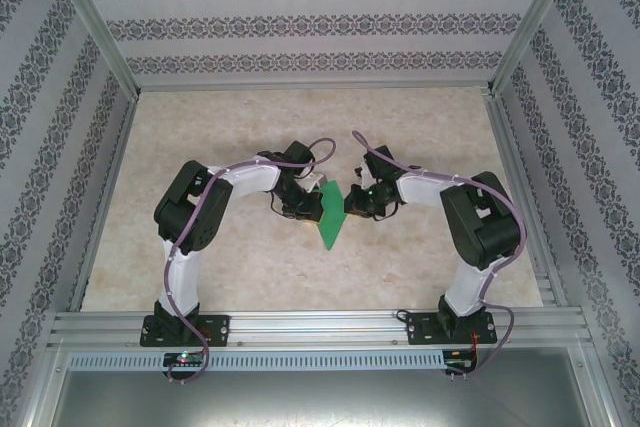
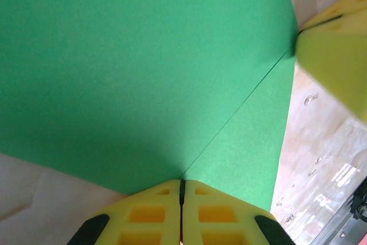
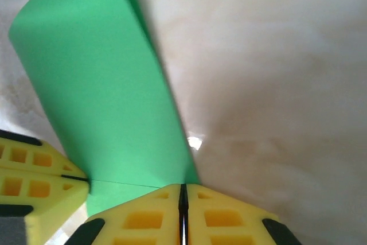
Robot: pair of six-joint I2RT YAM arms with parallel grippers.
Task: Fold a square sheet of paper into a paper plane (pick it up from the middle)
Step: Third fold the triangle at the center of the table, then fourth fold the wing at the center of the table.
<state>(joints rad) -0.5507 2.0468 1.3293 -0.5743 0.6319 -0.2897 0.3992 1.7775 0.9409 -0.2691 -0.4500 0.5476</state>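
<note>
Between the two wrists, at the middle of the table (image 1: 220,127): we see the green paper (image 1: 330,219), a wedge whose point aims at the near edge and the arm bases.
Left gripper (image 1: 308,205): it meets the paper's left side; in its own wrist view we see its yellow fingers (image 2: 163,196) pressed together, with the paper's edge nipped in the seam between them.
Right gripper (image 1: 352,201): it meets the paper's right side, facing the left one across the wedge; in its wrist view its yellow fingers (image 3: 200,202) are likewise pressed together, and the paper's lower edge runs right into their tips, so we read it as pressing on the paper.
Crease: from the left wrist we follow a thin straight line across the paper, from the left fingertips up to the other gripper's yellow finger at the upper right.
Paper from the right wrist: a green band climbs up and to the left from the fingers, its right edge throwing a dark shadow on the table.
Height of the paper: whether it lies on the surface or hangs just over it, we cannot tell.
Surroundings: the tabletop is pale and marbled, walled by patterned panels (image 1: 320,17) on three sides.
Arms: both bend inward from their bases at the near rail (image 1: 320,325), elbows out, wrists nearly meeting at the paper.
</note>
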